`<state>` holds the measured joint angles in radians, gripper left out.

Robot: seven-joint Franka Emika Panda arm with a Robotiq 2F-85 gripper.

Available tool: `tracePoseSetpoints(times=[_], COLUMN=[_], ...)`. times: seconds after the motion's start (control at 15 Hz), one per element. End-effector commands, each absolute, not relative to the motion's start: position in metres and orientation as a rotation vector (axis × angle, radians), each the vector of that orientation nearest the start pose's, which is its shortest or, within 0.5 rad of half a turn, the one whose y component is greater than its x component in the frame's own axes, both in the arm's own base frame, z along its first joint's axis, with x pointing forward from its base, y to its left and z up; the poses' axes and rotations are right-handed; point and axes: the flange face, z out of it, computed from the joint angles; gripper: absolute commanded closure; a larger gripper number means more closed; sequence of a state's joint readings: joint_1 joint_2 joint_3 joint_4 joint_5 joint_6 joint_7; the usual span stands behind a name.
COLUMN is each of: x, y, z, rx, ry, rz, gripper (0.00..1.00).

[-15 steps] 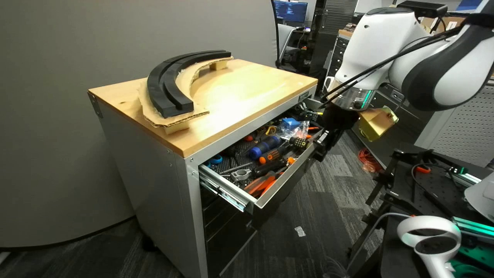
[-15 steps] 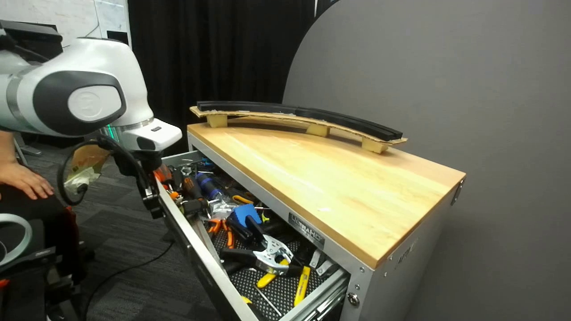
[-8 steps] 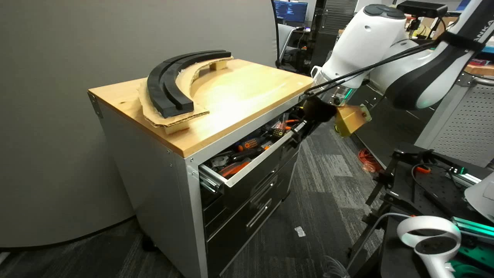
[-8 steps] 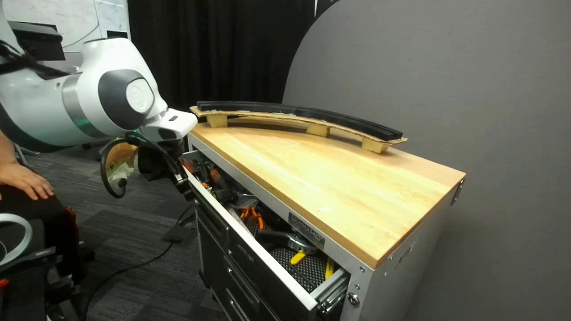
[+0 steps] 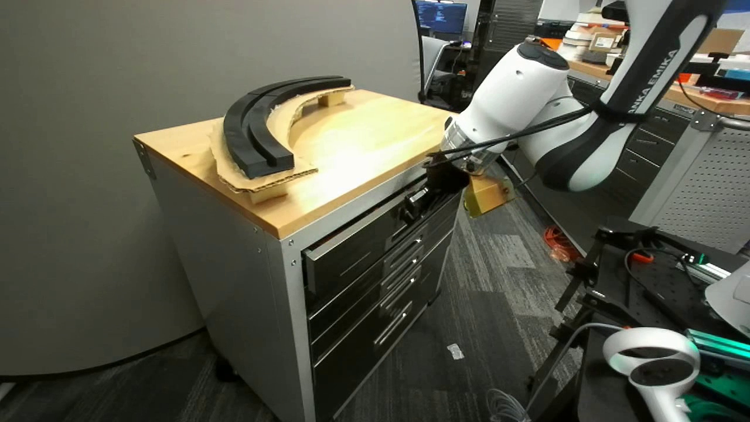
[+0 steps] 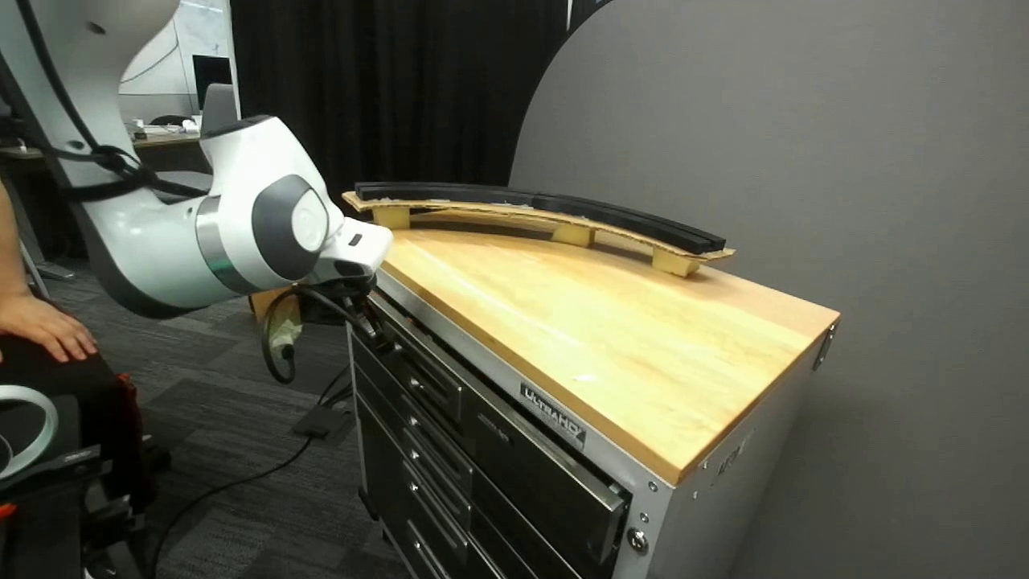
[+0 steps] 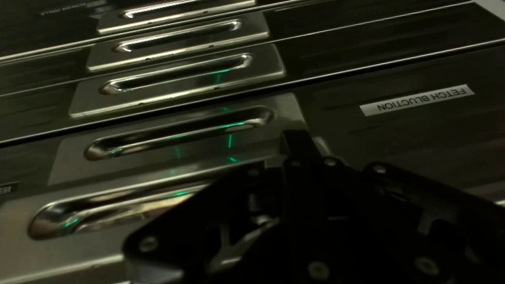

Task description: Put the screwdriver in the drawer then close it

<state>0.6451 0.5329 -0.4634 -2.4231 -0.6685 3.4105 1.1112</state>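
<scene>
The drawer is the top one of the cabinet and shows in both exterior views. It is nearly shut, with its front standing out by a narrow gap below the wooden top. My gripper is at the drawer's front near the pull and seems to touch it. It also shows in an exterior view. In the wrist view my dark fingers are together with nothing seen between them. The screwdriver is not in view, and the inside of the drawer is hidden.
A curved black piece on cardboard lies on the wooden top. Lower drawers with metal pulls are shut. A black stand with a white controller is nearby. A person's hand rests beside the arm.
The drawer has slid inward from wide open to nearly shut, hiding its tools. My gripper has moved with its front toward the cabinet.
</scene>
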Motion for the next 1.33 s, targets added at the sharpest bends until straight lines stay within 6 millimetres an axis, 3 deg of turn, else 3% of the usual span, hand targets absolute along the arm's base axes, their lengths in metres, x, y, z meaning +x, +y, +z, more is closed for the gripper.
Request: tracePoseSetpoints(times=[0.0,0.2,0.27,0.33,0.47,0.73,1.07,1.13,1.2,1.27], x=[0.499,0.504,0.505,0.505,0.5,0.465,0.404,0.397,0.419,0.41], y=[0.15,0.148,0.148,0.148,0.14,0.096,0.092,0.098,0.094,0.097], z=[0.139,0.142,0.142,0.143,0.15,0.168,0.186,0.186,0.17,0.175], rx=[-2.921,-2.91,-2.907,-2.909,-2.933,-3.108,-3.182,-3.168,-3.173,-3.168], ry=[0.211,0.227,0.24,0.251,0.296,0.333,0.154,0.13,0.203,0.174], rz=[-0.742,-0.79,-0.794,-0.794,-0.765,-0.522,-0.148,-0.088,-0.156,-0.115], gripper=[1.0,1.0,0.94,0.73,0.69,0.42,0.04,0.0,0.14,0.05])
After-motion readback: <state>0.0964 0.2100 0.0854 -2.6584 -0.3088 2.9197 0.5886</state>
